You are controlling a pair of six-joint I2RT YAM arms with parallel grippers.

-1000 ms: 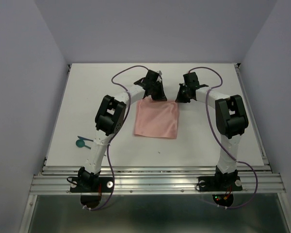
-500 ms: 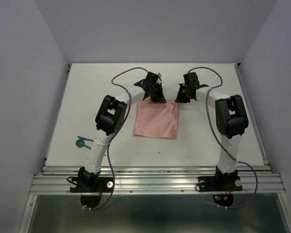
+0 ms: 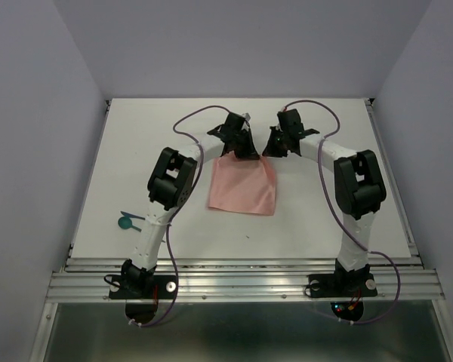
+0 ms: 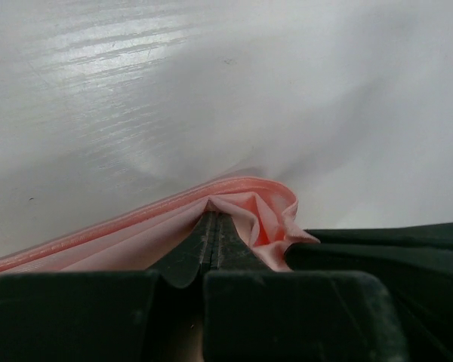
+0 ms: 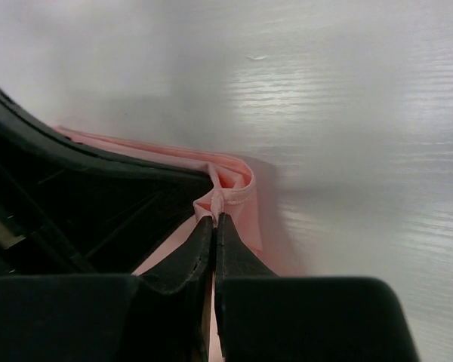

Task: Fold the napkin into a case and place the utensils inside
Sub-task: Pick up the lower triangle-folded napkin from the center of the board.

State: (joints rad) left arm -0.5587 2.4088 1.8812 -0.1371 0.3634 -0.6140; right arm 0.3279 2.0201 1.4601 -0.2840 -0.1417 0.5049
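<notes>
Left fingers tight on napkin's (image 3: 243, 188) far edge, right fingers on its far right corner; teal utensil (image 3: 125, 222) well apart leftward.

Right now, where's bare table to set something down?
Free: strip between napkin and near table edge, and between napkin and right arm. Crowded: napkin's far edge, where left gripper and right gripper pinch it; utensils lie by left arm.

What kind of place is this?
Probably a robot test cell in a lab: a left arm and right arm bolted to a metal rail, a white table, plain walls close around it.
</notes>
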